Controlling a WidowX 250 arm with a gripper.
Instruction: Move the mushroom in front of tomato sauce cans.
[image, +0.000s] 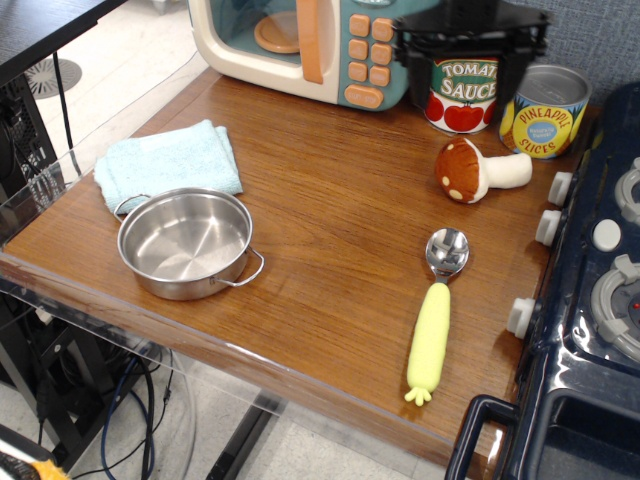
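Mushroom (478, 171) lies on its side on the table (330, 240), just near of the sauce can (463, 92) and pineapple can (544, 111). Gripper (468, 55) hangs above the sauce can, seemingly wide open, holding nothing.

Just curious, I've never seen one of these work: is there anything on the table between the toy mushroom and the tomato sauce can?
No. In the single camera view, only bare wood separates the mushroom from the tomato sauce can.

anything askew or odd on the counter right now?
Only the mushroom: it lies on its side, stem pointing right, in front of the tomato sauce can. Pot, towel and spoon look normal.
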